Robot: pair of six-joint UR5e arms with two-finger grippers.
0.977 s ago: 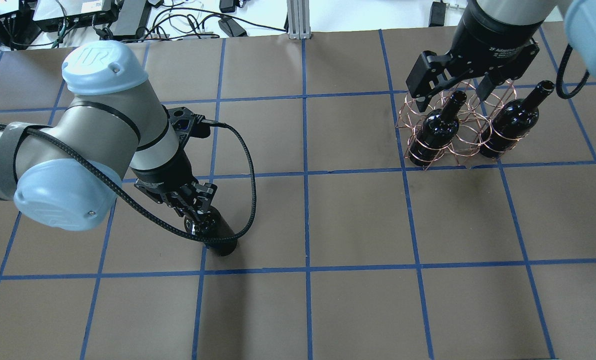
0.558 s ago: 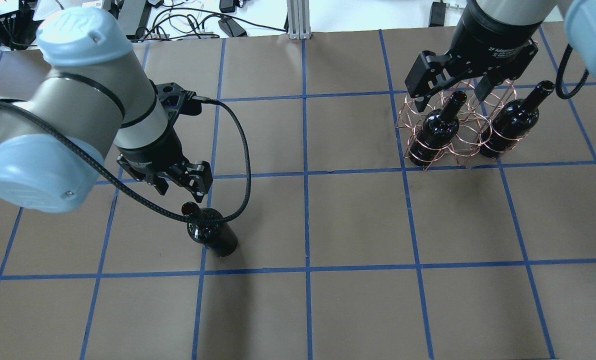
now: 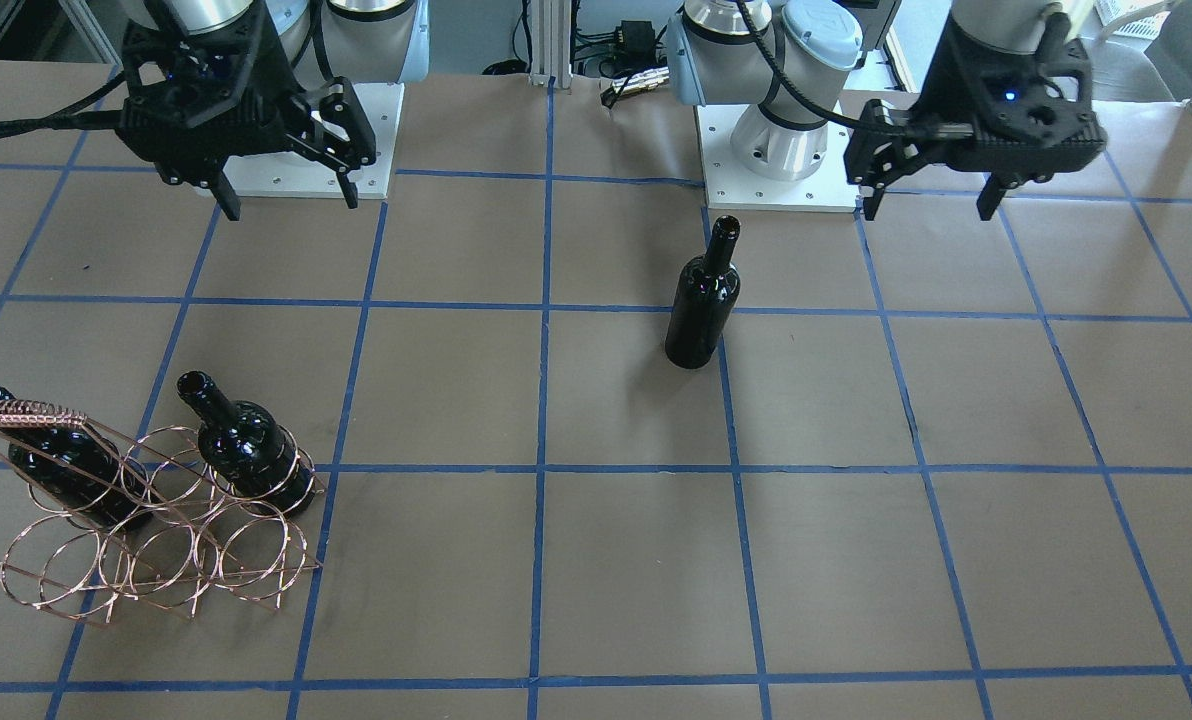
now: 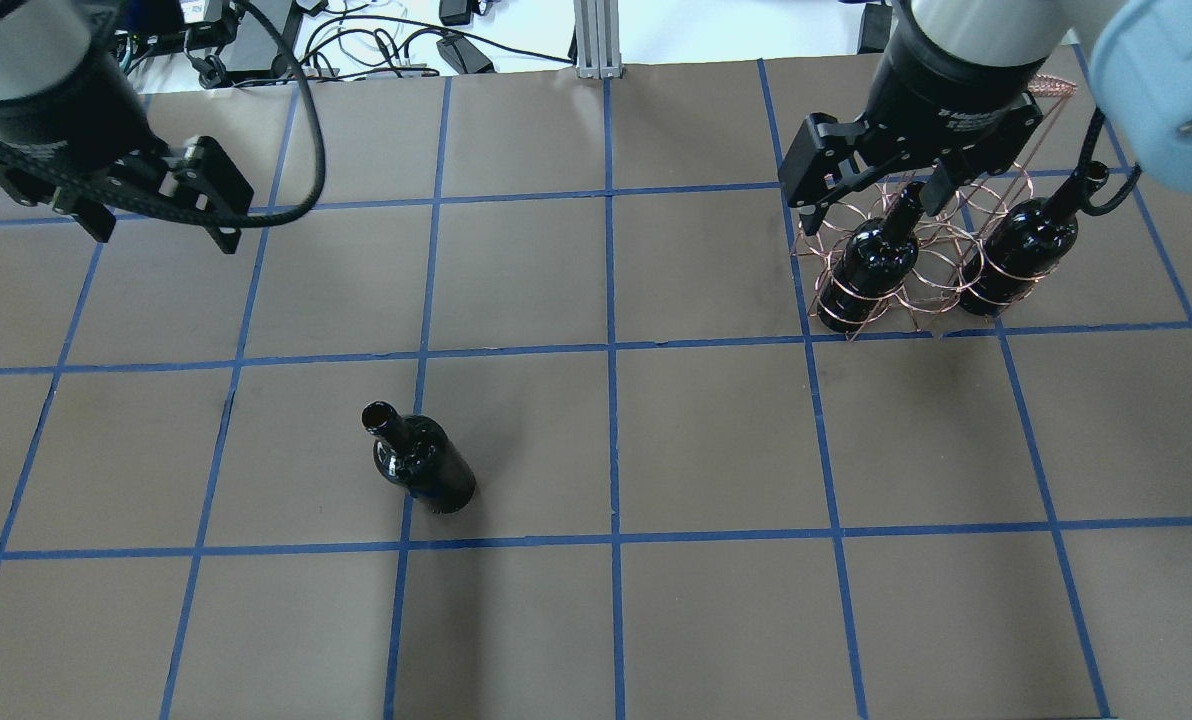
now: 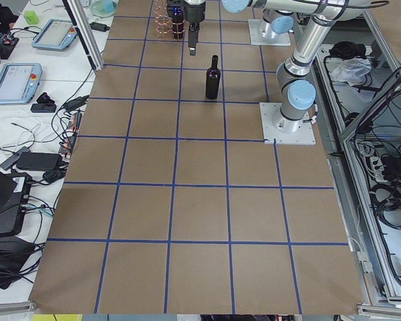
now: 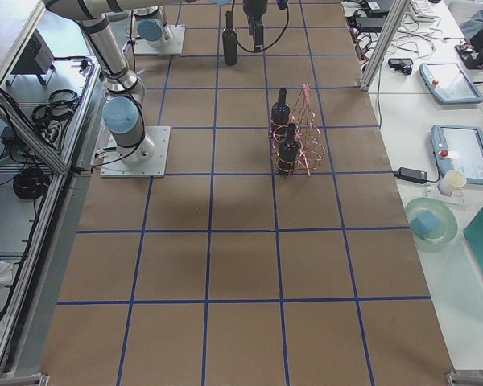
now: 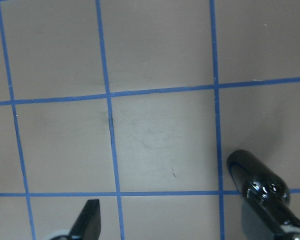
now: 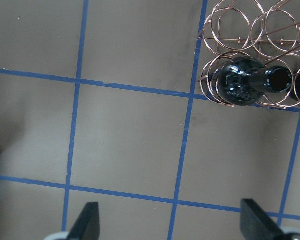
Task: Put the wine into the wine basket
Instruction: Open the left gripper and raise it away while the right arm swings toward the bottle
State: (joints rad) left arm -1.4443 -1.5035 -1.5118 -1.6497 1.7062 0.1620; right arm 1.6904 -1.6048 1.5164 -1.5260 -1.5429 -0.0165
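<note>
The wine [image 4: 421, 465] is a glossy black bottle. It stands upright and alone on the brown table, and shows in the front view [image 3: 701, 300] and the left wrist view [image 7: 260, 187]. The copper wire wine basket [image 4: 916, 300] stands at the far right with two like bottles [image 4: 871, 265] [image 4: 1021, 250] in its rings. It also shows in the front view [image 3: 156, 560] and the right wrist view [image 8: 235, 30]. My left gripper [image 4: 161, 225] is open and empty, high up and far from the wine. My right gripper [image 4: 871, 205] is open and empty, hovering short of the basket and to its left.
Blue tape lines [image 4: 611, 350] divide the table into squares. Cables and boxes [image 4: 256, 40] lie beyond the far edge. The arm bases [image 3: 786, 150] stand at the robot's side. A metal post [image 4: 596, 40] rises at the far edge.
My left gripper has let go of the wine's neck, opened, risen and pulled away to the upper left. The wine stays standing in place. My right gripper has shifted slightly left.
</note>
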